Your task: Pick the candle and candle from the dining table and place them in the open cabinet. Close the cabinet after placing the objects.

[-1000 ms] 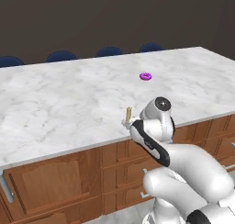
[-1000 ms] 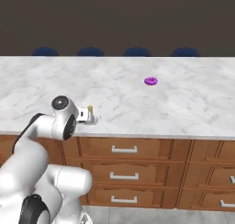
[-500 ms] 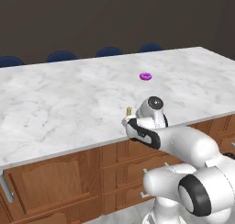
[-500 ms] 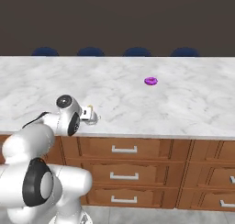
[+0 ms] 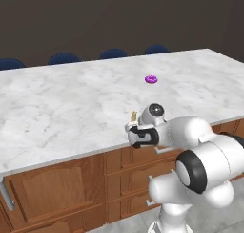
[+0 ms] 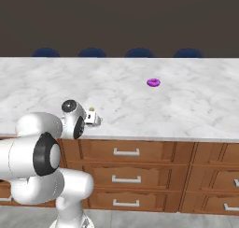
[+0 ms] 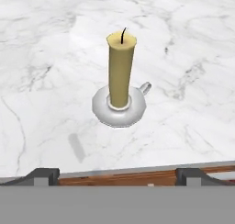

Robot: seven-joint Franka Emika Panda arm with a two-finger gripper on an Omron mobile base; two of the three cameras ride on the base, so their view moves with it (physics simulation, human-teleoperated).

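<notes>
Tool: the two-finger tool (image 7: 117, 175) stood wide, holding nothing, level with the near edge of the white, grey-veined marble bench (image 5: 57, 108), aimed at the candle.
Candle: the slim golden-yellow stick candle (image 7: 121, 69) stood upright in its round silver dish base (image 7: 119, 109) near the bench's near edge, ahead of the fingertips (image 7: 43, 175) and apart from them.
Risk: judged likely, a low or off-centre approach would knock the tall stick over or push the dish farther in; closing on the dish rim could let it slip.
Containers: the dish carried the candle alone.
Other: a small purple ring (image 5: 151, 79) lay far to the right.
</notes>
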